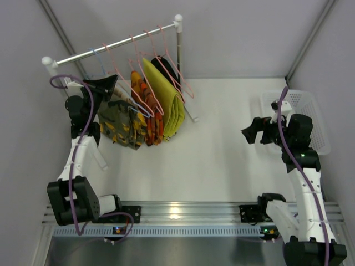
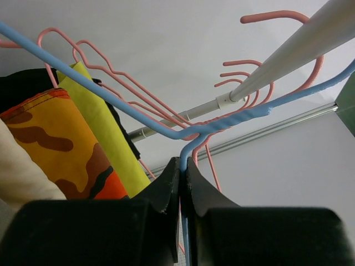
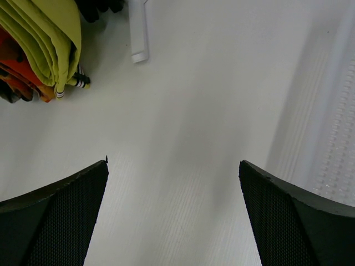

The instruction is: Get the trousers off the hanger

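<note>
Left gripper (image 2: 183, 163): I am clenching my fingers (image 2: 166, 185) on the hanger (image 2: 177, 134), pinching its thin light-blue wire just below the bend where the neck meets the shoulders. The wire is running up between my pads and branching left and right under the white rail (image 2: 288, 55). The trousers (image 1: 121, 124) are hanging at the left end of the row on the rack, just below my left gripper in the overhead view. They are showing a folded camouflage cloth, olive-grey and dark with yellow-orange patches, and are touching the orange-red garment (image 1: 148, 113) beside them. Count: one blue hanger; pink hangers (image 1: 145, 55) are looking like four, though the wires are overlapping and I cannot be sure. Garments are numbering five as far as I am seeing them: the trousers, the orange-red one, a yellow-green one (image 1: 166, 100), a black one (image 1: 166, 66) and a beige one (image 2: 19, 177) at the edge of my left wrist view. Right gripper (image 3: 173, 166): I am holding its fingers spread wide with nothing between them, hanging over bare table (image 1: 222, 160), with one white basket (image 1: 310, 108) just beside that arm.
</note>
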Tool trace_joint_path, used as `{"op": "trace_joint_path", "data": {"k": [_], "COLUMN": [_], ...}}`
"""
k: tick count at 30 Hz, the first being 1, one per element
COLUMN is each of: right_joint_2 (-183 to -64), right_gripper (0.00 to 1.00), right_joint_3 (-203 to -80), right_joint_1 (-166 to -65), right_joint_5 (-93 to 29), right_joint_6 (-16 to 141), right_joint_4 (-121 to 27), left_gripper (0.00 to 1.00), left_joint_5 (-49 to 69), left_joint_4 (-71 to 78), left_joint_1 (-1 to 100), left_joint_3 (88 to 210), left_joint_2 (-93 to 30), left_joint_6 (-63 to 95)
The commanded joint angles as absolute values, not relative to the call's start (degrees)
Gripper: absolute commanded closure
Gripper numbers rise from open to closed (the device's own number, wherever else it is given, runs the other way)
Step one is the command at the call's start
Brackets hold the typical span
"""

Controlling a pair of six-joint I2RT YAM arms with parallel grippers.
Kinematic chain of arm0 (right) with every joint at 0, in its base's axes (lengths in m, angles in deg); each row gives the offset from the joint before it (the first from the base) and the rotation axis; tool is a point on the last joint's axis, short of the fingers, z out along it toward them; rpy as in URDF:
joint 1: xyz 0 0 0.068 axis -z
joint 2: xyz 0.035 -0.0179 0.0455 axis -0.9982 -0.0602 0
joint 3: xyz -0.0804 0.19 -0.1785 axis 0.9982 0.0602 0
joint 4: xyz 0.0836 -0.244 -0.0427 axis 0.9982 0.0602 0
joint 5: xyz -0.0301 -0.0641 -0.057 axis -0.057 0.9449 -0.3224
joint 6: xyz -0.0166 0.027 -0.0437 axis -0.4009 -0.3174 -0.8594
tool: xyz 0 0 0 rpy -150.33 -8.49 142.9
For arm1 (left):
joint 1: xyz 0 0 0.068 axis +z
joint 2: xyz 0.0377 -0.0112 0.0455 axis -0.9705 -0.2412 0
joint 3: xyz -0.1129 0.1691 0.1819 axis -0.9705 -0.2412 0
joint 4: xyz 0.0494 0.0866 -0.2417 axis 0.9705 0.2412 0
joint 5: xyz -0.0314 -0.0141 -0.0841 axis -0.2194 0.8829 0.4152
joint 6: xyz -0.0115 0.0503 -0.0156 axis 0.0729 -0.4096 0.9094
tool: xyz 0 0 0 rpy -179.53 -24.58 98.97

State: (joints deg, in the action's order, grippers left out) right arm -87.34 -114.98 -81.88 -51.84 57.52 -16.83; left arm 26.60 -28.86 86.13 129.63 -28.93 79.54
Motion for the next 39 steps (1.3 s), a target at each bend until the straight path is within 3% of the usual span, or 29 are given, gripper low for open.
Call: {"op": "trace_joint_path", "data": {"k": [1, 13, 26, 32, 37, 39], "right_joint_2": [-87.2, -85.9, -85.3, -84.6, -81.9, -81.7], "right_gripper": [0.0, 0.0, 0.0, 0.01, 0.0, 0.01], "right_joint_3": [-118.0, -119.3, -120.6, -121.5, -117.0, -116.5], "right_joint_1": [-81.1, -81.1, -81.5, -82.4, -84.5, -90.8], "right_joint_5": [-53.2, -55.5, -60.3, -63.5, -66.6, -64.2], "right_joint_6": [57.6, 58.2, 59.0, 61.9, 65.2, 64.4], "right_joint_4": [-19.9, -18.0, -20.9, -26.2, -39.1, -41.6], "left_gripper": [1.0, 1.0, 1.0, 1.0, 1.0, 1.0], "left_joint_5": [28.0, 23.4, 28.2, 35.0, 37.6, 37.7], "left_joint_4": [-31.9, -20.3, -18.2, -17.4, -17.3, -15.2], "left_joint_1": [86.6, 86.8, 86.9, 86.8, 86.7, 86.8], "left_joint_3": [130.8, 135.5, 144.0, 144.1, 144.4, 144.8], "left_joint_2": [-27.1, -14.6, -12.2, -8.5, -4.6, -3.6], "left_joint_6": [79.9, 80.5, 82.4, 81.9, 82.1, 82.7]}}
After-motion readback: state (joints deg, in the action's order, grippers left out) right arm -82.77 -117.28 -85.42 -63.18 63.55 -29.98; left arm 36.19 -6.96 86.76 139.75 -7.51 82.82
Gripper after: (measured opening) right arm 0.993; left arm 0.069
